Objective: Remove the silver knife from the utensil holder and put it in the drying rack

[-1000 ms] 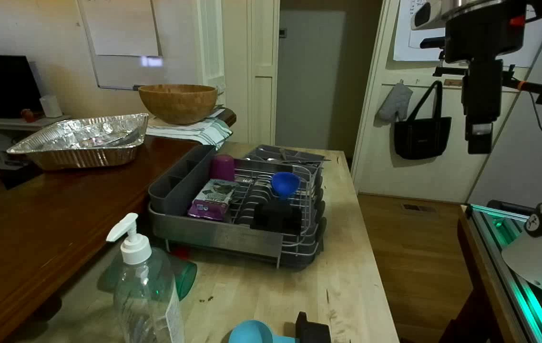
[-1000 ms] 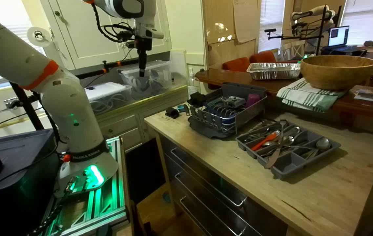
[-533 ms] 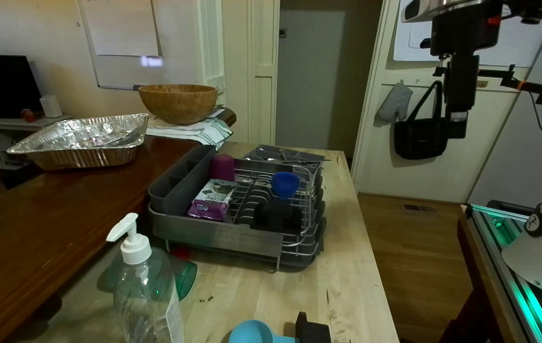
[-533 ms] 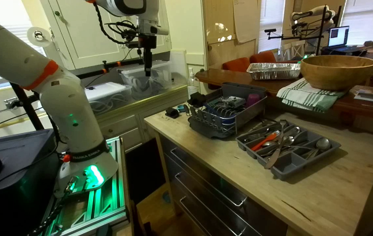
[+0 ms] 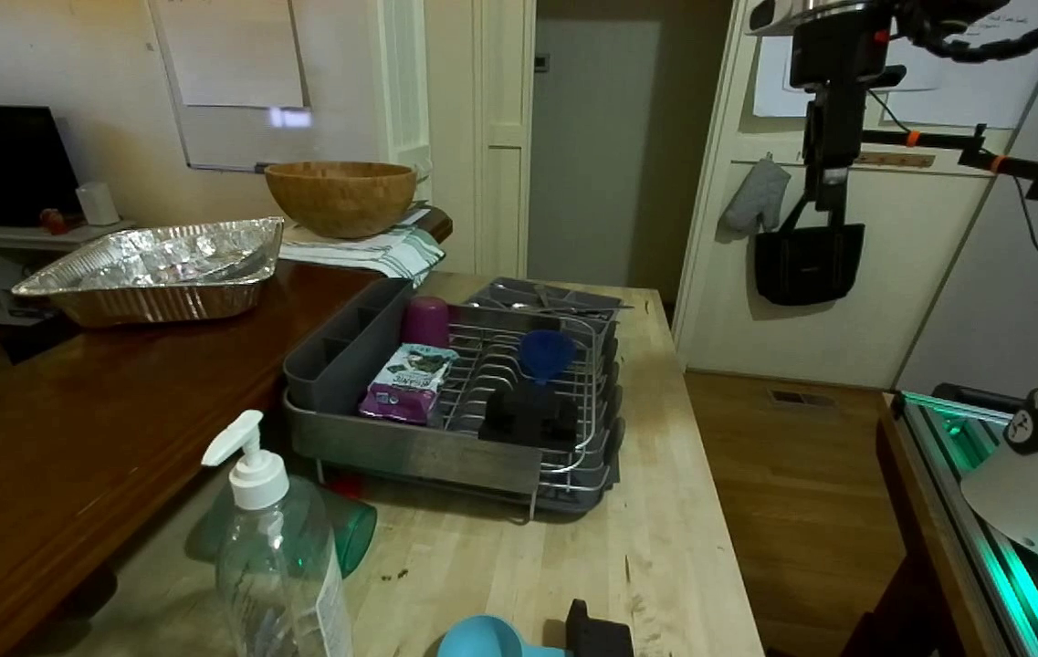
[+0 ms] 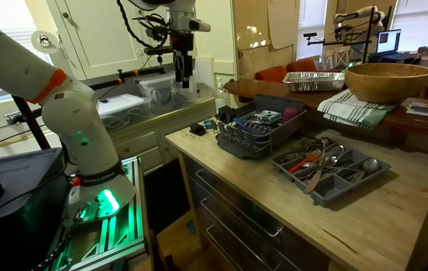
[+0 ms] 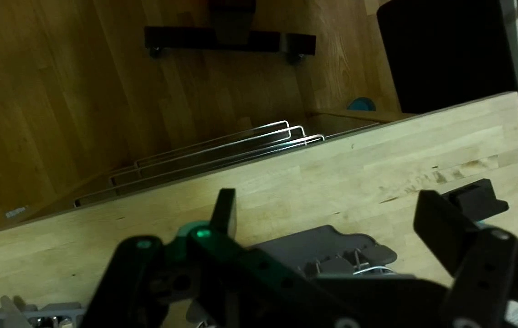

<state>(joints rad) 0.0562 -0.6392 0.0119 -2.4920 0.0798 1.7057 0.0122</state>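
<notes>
My gripper is open and empty, its fingers wide apart in the wrist view. It hangs high above the counter, apart from everything, and shows in both exterior views. The grey utensil holder is a compartment tray full of cutlery. A silver knife lies slanted on top, one end over the near rim. That end also shows at the lower left of the wrist view. The dark grey drying rack stands beside the holder; it also shows partly behind my gripper in the wrist view.
In the rack are a purple cup, a snack pouch and a blue scoop. A soap bottle and a light blue scoop are nearby. A wooden bowl and foil tray sit on the higher table.
The arm has swung toward the counter: my gripper moved left in one exterior view and right in another, and it has turned a little. The knife, holder and rack have stayed put.
</notes>
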